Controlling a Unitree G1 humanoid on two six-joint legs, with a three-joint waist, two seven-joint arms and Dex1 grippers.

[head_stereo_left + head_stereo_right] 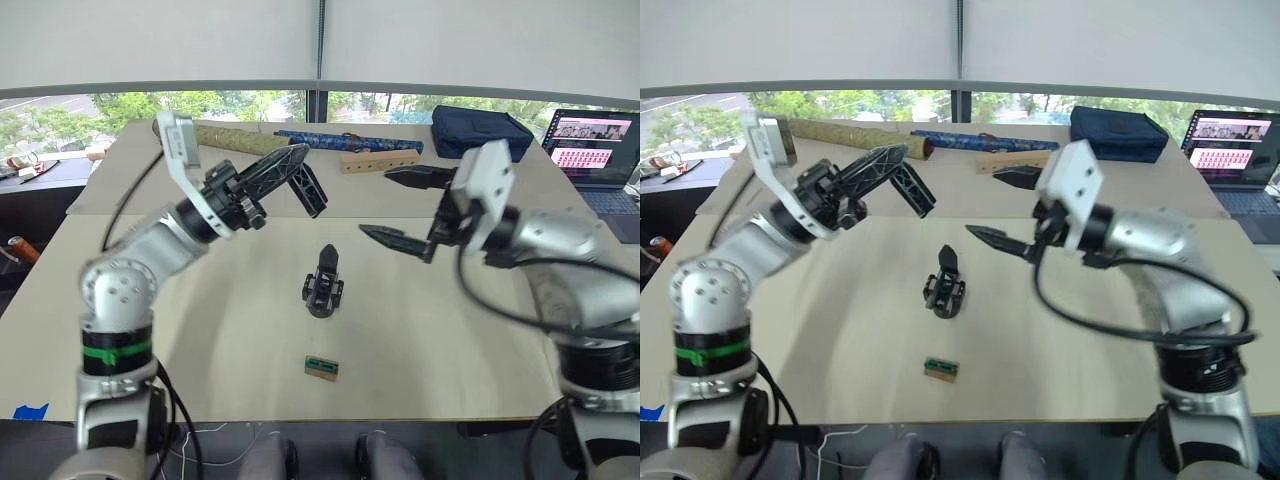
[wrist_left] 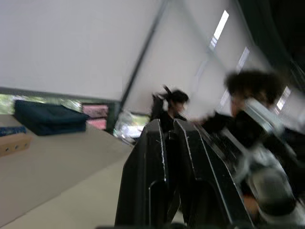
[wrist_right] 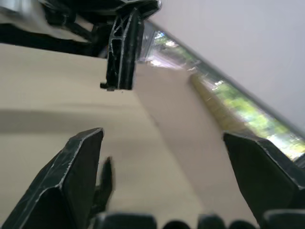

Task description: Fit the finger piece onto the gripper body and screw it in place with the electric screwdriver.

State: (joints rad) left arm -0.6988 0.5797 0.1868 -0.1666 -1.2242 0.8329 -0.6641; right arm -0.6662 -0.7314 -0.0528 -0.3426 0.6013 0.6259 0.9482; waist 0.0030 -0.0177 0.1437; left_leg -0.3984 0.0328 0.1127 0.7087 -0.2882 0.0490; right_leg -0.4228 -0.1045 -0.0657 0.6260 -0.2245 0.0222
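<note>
The gripper body [image 1: 323, 287], a small black block with a pointed black finger sticking up from it, stands at the middle of the tan table [image 1: 200, 330]. My left gripper [image 1: 300, 175] hovers above the table behind and left of it. Its fingers [image 2: 147, 181] are close together, shut on a loose finger piece. My right gripper [image 1: 375, 201] hangs behind and right of the body, pointing left, open wide and empty. The electric screwdriver is out of view.
A small tan block with a green top [image 1: 321, 367] lies near the front edge. Along the back lie an olive roll [image 1: 235, 138], a blue patterned roll [image 1: 350, 142] and a wooden block [image 1: 380, 161]. A navy bag [image 1: 480, 130] and a laptop [image 1: 595, 150] sit at the back right.
</note>
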